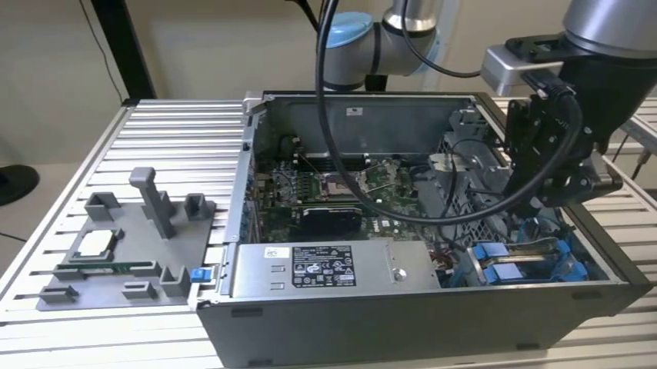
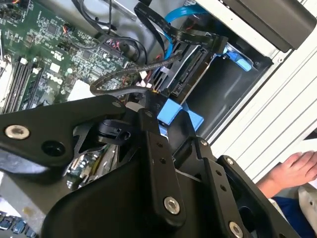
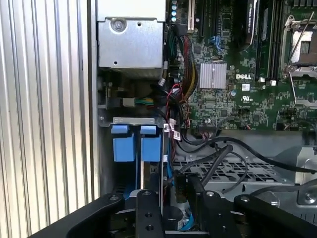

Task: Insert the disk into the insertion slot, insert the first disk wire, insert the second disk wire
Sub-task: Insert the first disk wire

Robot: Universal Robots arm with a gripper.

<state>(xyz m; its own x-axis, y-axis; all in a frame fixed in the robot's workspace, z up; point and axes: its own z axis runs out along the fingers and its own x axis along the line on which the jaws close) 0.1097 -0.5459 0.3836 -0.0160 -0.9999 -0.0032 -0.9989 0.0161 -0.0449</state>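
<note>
A ribbed aluminium worktop (image 1: 175, 138) carries an open grey computer case (image 1: 411, 323), with a pale wall behind it. On the exterior view's left a grey plastic fixture tray (image 1: 113, 277) lies flat on the ribs, beside the case. At the front of the case sits the power-supply box (image 1: 323, 269); it bears a white label with black print and small marks. The green motherboard (image 1: 339, 192) lies deeper in the case and carries white lettering in the first wrist view.

The arm comes down into the corner of the case on the exterior view's right. The tool (image 1: 559, 181) hangs there, low over the drive bay. Whether it is wide or narrow, I cannot tell, but it is holding nothing.

In the second wrist view the disk (image 2: 190, 67) sits inside the case in its blue carrier, its dark connector edge turned towards the board. Black leads run up to that edge; whether any is plugged in cannot be made out. The insertion slot (image 3: 237, 171) is in the drive bay, and two blue plastic tabs (image 3: 124, 144) stand side by side near it. A person's hand (image 2: 292, 168) rests outside the case.
</note>
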